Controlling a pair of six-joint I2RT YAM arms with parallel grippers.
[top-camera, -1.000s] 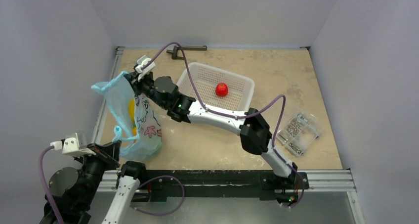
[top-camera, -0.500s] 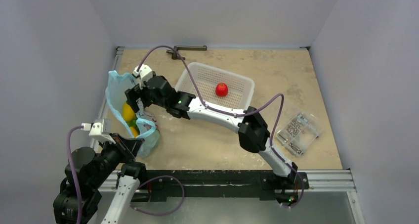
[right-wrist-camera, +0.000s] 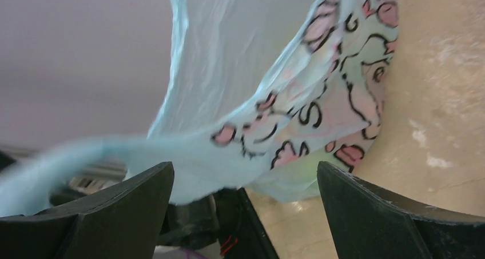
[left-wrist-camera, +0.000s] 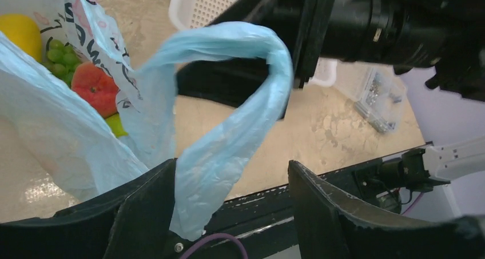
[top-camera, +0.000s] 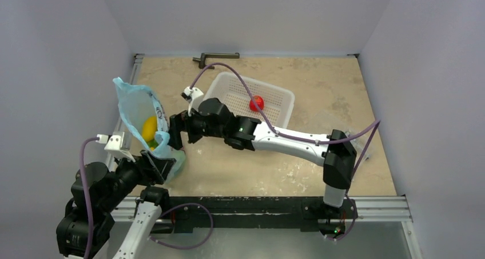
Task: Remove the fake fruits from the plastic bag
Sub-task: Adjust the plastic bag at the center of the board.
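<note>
- Top external view, far left: the left gripper [top-camera: 154,167] is raised high near the front edge of the bench [top-camera: 343,93], touching the near end of the plastic bag [top-camera: 132,102].
- Left wrist view: this gripper's jaws are spread wide. One loop handle [left-wrist-camera: 240,93] of the bag hangs down between them and lies against one finger, but it is not pinched.
- The bag is thin, light blue and crinkly, with a pink-and-white cartoon print. It stands along the left edge of the bench with its mouth open upward.
- All but one of the fake fruits are inside the bag. A yellow oblong fruit [top-camera: 149,127] shows from above. The left wrist view adds a green grape bunch [left-wrist-camera: 62,53], a red-orange peach [left-wrist-camera: 94,88] and a yellow-green fruit [left-wrist-camera: 117,126] just under the peach.
- The right gripper [top-camera: 174,135] is just beside the bag's right side, its arm stretched across the bench from the right. In the right wrist view its jaws stand wide apart, with printed bag film ahead of them and nothing clamped.
- A white perforated basket [top-camera: 275,88] stands behind that arm, holding one small red fruit [top-camera: 257,103].
- A clear box [left-wrist-camera: 374,93] of metal parts lies on the bench at the far right.
</note>
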